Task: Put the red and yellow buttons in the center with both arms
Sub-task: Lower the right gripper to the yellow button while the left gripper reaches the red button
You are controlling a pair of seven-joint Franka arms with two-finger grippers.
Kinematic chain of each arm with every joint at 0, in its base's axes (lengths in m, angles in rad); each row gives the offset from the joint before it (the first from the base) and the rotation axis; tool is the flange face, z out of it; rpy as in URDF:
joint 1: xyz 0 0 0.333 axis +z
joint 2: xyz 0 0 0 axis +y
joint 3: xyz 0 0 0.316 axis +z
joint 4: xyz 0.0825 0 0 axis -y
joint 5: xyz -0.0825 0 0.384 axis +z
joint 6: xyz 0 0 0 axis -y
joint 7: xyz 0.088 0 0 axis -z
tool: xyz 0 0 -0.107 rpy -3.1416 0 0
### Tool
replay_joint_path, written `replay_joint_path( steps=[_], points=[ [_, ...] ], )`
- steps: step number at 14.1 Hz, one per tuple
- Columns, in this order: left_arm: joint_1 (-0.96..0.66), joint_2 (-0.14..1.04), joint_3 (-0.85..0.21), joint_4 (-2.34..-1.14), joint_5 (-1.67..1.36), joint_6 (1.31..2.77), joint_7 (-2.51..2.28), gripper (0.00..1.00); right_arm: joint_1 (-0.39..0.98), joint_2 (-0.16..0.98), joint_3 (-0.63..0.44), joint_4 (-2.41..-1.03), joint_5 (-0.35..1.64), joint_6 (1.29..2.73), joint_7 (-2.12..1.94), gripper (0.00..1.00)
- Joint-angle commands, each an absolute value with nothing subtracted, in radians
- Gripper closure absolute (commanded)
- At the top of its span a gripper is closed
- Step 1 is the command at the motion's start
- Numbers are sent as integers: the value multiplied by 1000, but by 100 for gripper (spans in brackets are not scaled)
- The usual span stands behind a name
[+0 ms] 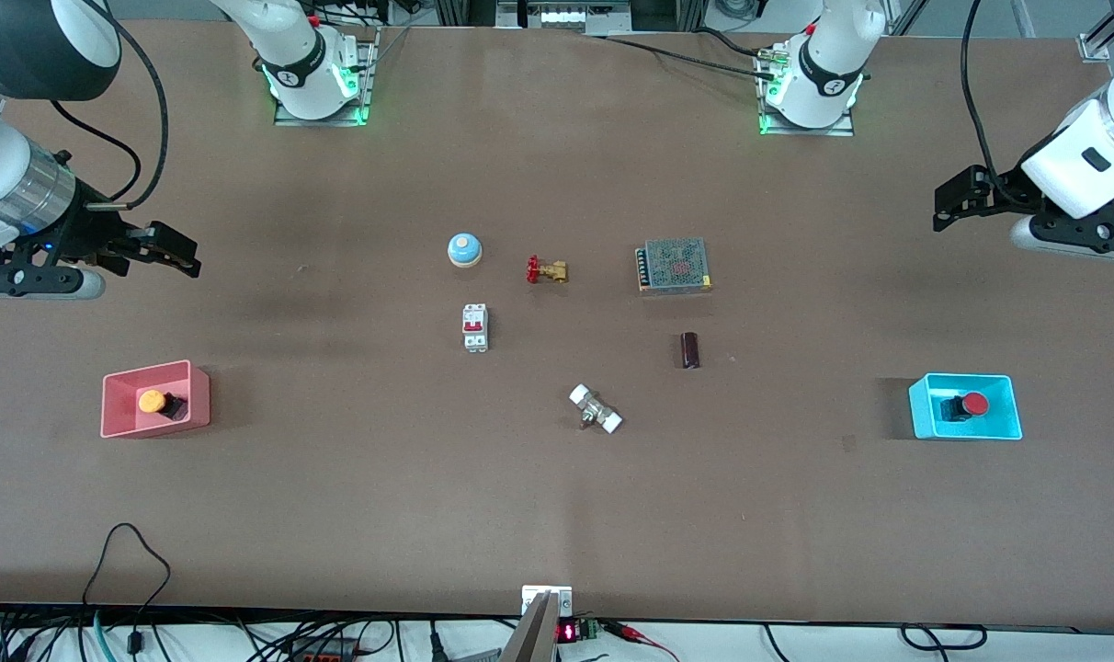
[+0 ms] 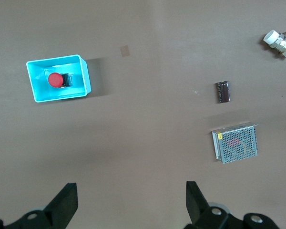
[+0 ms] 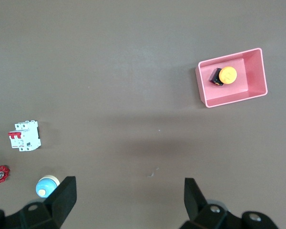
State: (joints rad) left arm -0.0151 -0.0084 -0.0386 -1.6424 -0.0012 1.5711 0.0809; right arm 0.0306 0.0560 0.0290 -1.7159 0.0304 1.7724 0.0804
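The yellow button (image 1: 153, 401) lies on its side in a pink tray (image 1: 116, 414) at the right arm's end of the table. The red button (image 1: 975, 403) lies in a cyan tray (image 1: 925, 418) at the left arm's end. My right gripper (image 1: 185, 256) hangs open and empty over bare tabletop, well apart from the pink tray. My left gripper (image 1: 943, 210) is also open and empty, high over bare table away from the cyan tray. In the wrist views the red button (image 2: 55, 79) and yellow button (image 3: 227, 75) show far from the open left gripper (image 2: 132, 200) and right gripper (image 3: 130, 198). The center (image 1: 557, 340) is brown tabletop.
Around the middle lie a blue bell (image 1: 464, 249), a brass valve with a red handle (image 1: 546, 270), a white circuit breaker (image 1: 475, 327), a mesh power supply box (image 1: 674, 265), a dark cylinder (image 1: 690, 350) and a white-capped fitting (image 1: 596, 409). Cables run along the table's front edge.
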Motion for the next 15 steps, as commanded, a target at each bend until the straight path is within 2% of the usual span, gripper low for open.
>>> replay_joint_path(
  steps=[1,11,15],
  points=[
    [-25,-8,-29,-1623,11,1551,75,0,41,61,17,-1698,46,1759,98,0],
    [17,17,-14,-1603,9,1531,72,0,15,101,20,-1726,34,1769,40,0],
    [110,171,-12,-1533,14,1535,86,0,-60,198,20,-1723,-1,1886,-81,0]
  ],
)
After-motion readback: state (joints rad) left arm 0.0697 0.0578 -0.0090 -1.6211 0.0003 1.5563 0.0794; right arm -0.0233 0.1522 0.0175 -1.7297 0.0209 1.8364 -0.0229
